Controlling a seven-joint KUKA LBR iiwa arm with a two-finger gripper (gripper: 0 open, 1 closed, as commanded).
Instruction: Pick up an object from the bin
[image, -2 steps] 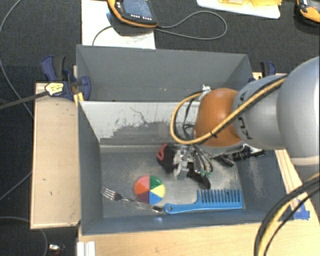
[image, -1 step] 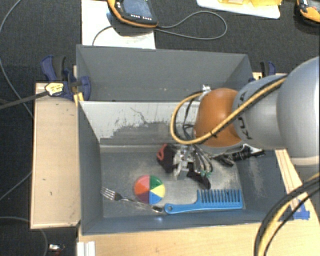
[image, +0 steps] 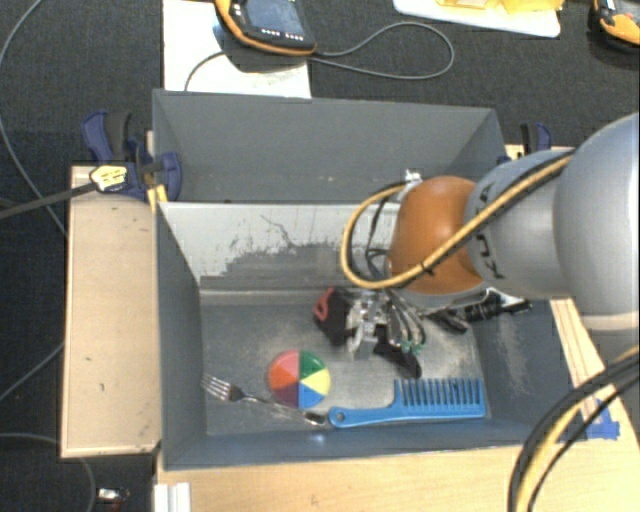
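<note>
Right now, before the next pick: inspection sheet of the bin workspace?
Surface: grey bin, far wall scratched.
Job's things: red-and-black thing just left of the pincer; four-colour ball, metal fork and blue comb along the near wall.
Clutter: nothing seen.
Grippers: pincer low over the bin's middle.
Cables: yellow-black cable looped at the wrist.
Surroundings: black-and-orange handset beyond the far wall.

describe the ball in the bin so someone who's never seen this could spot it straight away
Look in the grey metal bin, at the lower left of its floor. The ball lies between a silver fork on its left and a blue comb on its right. It is the only round thing, split into red, green, yellow and blue wedges.
</note>
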